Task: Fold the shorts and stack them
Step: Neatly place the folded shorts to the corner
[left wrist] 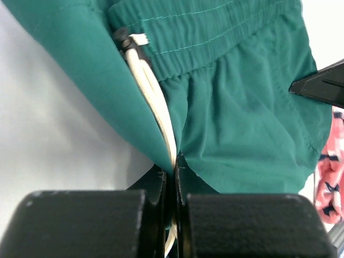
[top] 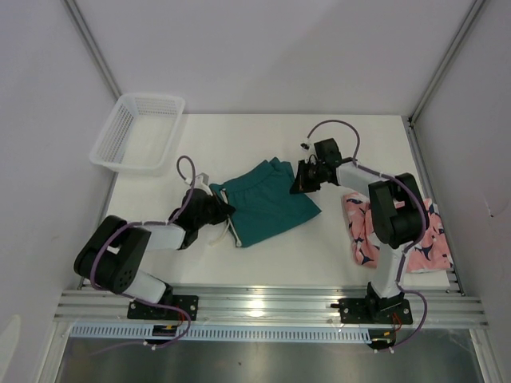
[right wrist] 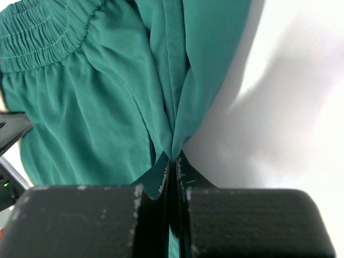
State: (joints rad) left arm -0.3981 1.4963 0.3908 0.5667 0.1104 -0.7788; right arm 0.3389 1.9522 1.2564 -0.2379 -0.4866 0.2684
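Student: Fingers of the left gripper: how do they stand?

Tutor: Closed to a slit, at bottom centre of the left wrist view. An edge of the teal shorts is pinched between them. The pale drawstring runs down from the waistband into the same gap.

Student: And the right gripper?

Tutor: Likewise closed, at bottom centre of the right wrist view. It nips an upright fold of the same teal fabric. The gathered waistband lies at the upper left of that view, and the bare white table fills the right.

Student: Where does the garment lie as a whole?

Tutor: In the top view it sits at the centre of the frame, spread on the table and slanted. The left gripper holds its lower-left edge, where the drawstring trails. The right gripper holds its upper-right edge. Each arm reaches in from its base at the bottom of the frame.

Student: And the second pair?

Tutor: The salmon-pink shorts, printed in navy and white, lie crumpled at the right edge of the table. They are partly hidden by the right arm and lie apart from the teal pair. They also show as a pink strip at the right edge of the left wrist view.

Student: What else is shown?

Tutor: A white mesh basket sits at the upper left, at the table's far corner. An aluminium rail carrying both bases runs along the bottom.
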